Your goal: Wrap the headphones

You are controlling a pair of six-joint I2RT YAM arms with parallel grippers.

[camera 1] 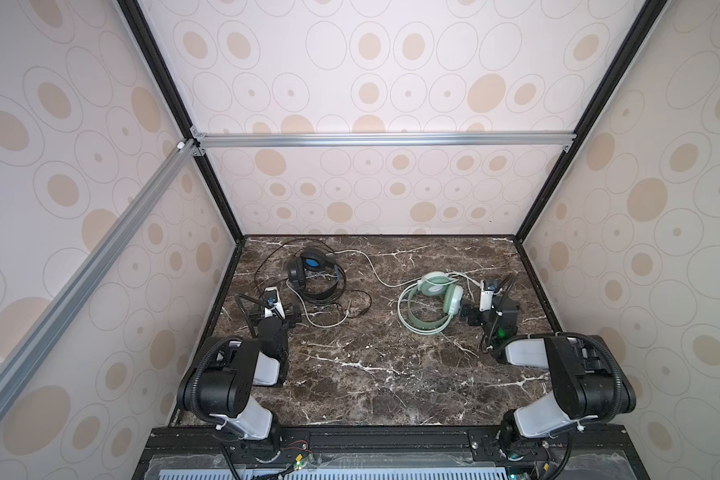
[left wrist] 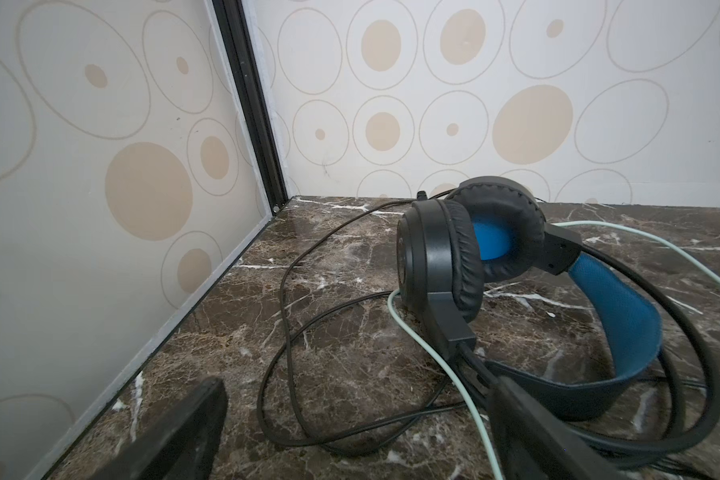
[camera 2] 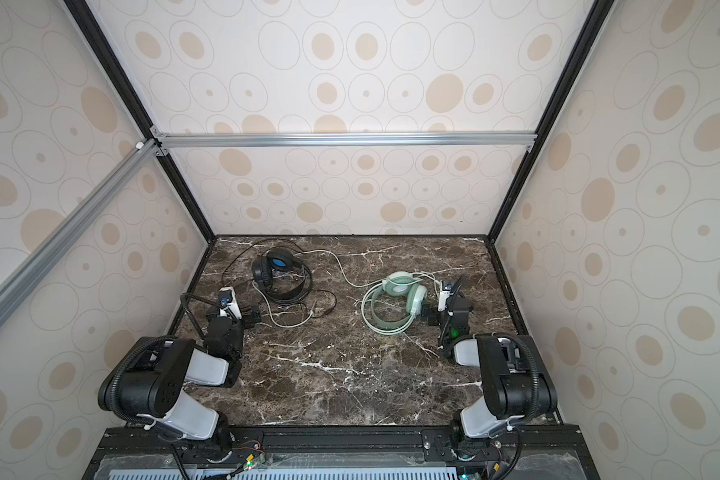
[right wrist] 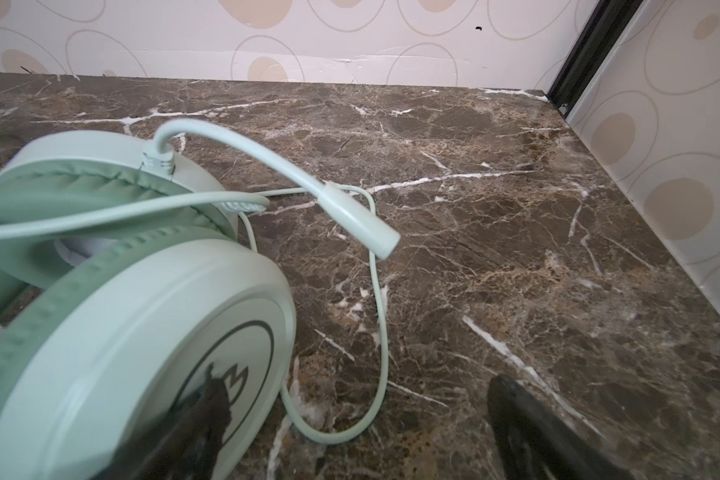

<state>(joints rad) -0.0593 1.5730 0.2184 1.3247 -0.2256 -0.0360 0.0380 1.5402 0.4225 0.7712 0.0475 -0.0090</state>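
Black headset [camera 1: 312, 262] far left, mint-green headset [camera 1: 435, 286] right: probably light, bands stiff, cords [right wrist: 382, 316] limp (and intertwined); take cord ends. Left gripper [left wrist: 350, 436], right gripper [right wrist: 362, 432]: jaws spread, empty.

One mark to call, and it sits on the mint-green headset [right wrist: 113, 324]. On the flat outer face of its near earcup there's a dark printed emblem [right wrist: 235, 374]: a thin circle with a zigzag figure inside that reads like a capital M, or maybe a little crown. Can't settle which, because one finger [right wrist: 202, 419] of the right gripper [right wrist: 356, 415] covers the emblem's lower part. No words or numbers show beside that emblem on the earcup. In both top views the same earcup is too small to read.
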